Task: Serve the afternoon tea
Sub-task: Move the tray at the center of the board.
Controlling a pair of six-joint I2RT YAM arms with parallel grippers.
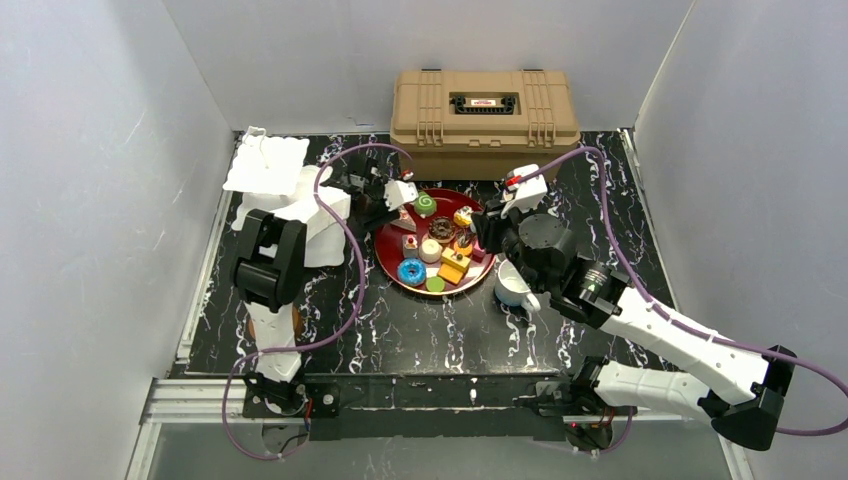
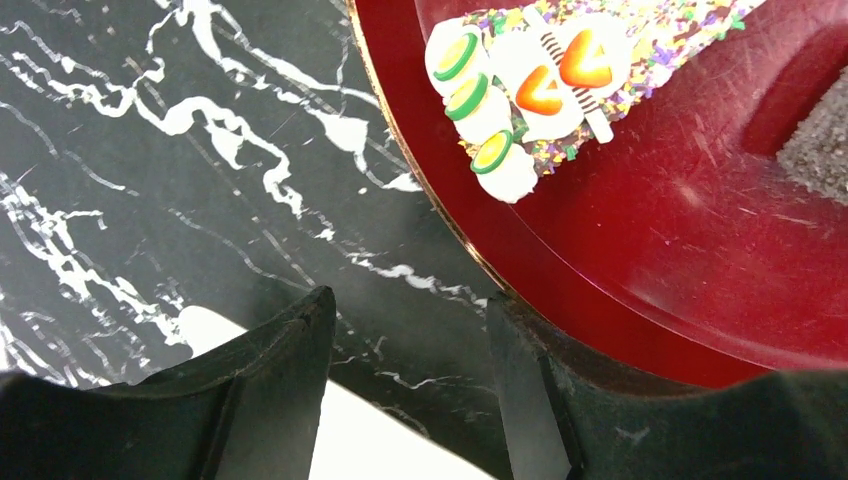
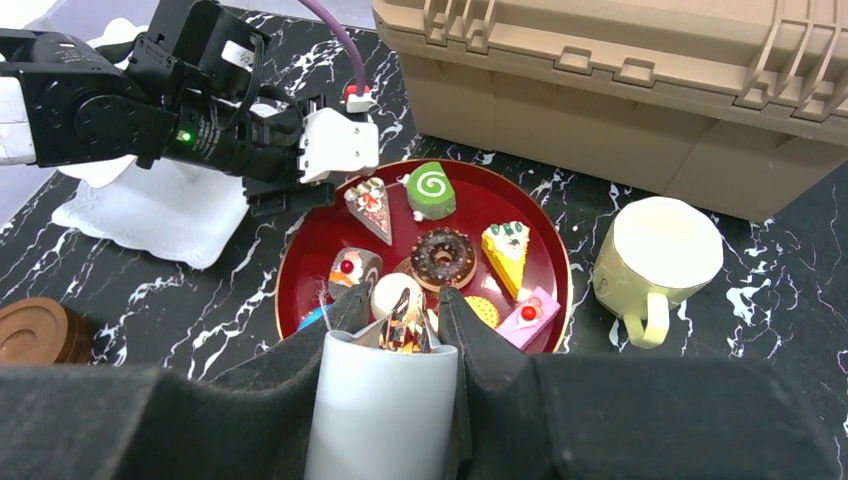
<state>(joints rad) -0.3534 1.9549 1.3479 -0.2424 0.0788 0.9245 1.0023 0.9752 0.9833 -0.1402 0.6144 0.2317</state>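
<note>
Right gripper (image 3: 402, 305) clamps a white-handled utensil with a gold metal head beside the dark red round tray (image 3: 310, 245); left gripper (image 2: 408, 305) parted, empty

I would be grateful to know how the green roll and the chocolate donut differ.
The green roll is a solid block with a white swirl on top; the chocolate donut is a speckled brown ring with a hole. The green roll sits near the rim of the dark red tray; the chocolate donut lies mid-tray. Both rest on that tray.
</note>
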